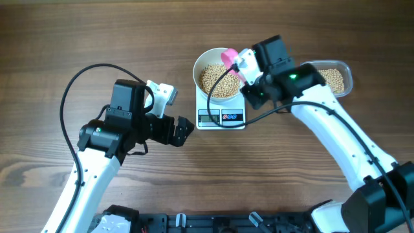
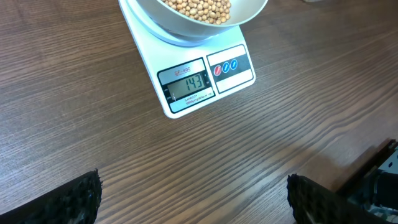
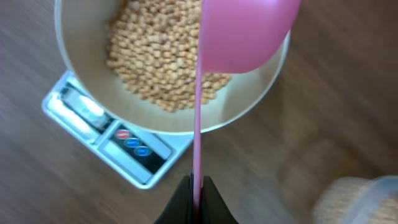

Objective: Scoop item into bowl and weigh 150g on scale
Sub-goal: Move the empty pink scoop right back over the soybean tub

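Observation:
The white bowl [image 1: 198, 67] stands on the white scale [image 1: 220, 118], holding a pile of tan beans [image 1: 217, 81]. In the left wrist view the scale [image 2: 149, 62] has 143 on its display. My right gripper [image 1: 242, 73] is shut on the thin handle of a pink scoop [image 1: 229, 57], whose cup hangs over the bowl's right rim. From the right wrist, the scoop [image 3: 245, 31] covers part of the beans [image 3: 155, 56], and my right gripper [image 3: 197, 186] pinches the handle. My left gripper [image 1: 184, 129] stands open and holds nothing, well above the wood left of the scale.
A clear plastic container [image 1: 333, 79] with more beans sits at the back right, behind my right arm. Black cables loop off both arms. Bare wooden tabletop [image 2: 193, 162] lies between the left fingers [image 2: 74, 199].

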Controlling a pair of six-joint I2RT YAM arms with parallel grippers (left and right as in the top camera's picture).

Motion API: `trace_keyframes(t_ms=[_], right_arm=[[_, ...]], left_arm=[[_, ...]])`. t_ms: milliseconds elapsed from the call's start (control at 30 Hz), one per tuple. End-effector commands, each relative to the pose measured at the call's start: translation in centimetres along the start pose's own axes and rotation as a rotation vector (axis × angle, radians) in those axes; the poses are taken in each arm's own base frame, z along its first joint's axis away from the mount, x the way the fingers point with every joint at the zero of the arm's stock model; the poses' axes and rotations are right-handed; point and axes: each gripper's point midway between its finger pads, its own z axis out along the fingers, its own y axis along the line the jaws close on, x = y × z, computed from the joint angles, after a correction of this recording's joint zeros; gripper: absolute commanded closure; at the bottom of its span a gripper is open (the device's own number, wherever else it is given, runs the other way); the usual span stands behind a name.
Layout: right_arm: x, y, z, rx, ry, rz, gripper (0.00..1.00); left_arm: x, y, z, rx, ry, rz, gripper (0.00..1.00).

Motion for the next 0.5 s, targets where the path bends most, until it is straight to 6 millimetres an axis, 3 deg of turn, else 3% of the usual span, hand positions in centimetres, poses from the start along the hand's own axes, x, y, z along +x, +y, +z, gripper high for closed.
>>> trace_keyframes(t_ms=[0,133,233,300,400,467], right_arm=[[-1.2,-2.2,-2.1,0.243,0.003,-0.110,0.96],[-1.3,-2.4,-2.1,0.246,-0.007,-0.049,0.96],[-2.0,0.1,-1.9,0.019,-0.079,0.025,0.96],[-2.6,0.3,-2.8,-0.081,-0.137,0.121,0.96],[-3.0,-1.7,-5.6,-0.155,-0.242,0.240,0.96],[-2.2,-4.3,-7.4,-0.111,-0.281,0.295,0.96]], left_arm=[[0.0,0.2,0.1,-0.005,0.001,0.017,0.00],[0.0,0.2,0.1,-0.005,0.002,0.017,0.00],[0.0,0.2,0.1,-0.005,0.002,0.017,0.00],[0.0,0.2,0.1,-0.005,0.002,0.017,0.00],[0.0,0.2,0.1,-0.005,0.002,0.017,0.00],[0.0,0.2,0.1,-0.005,0.002,0.017,0.00]])
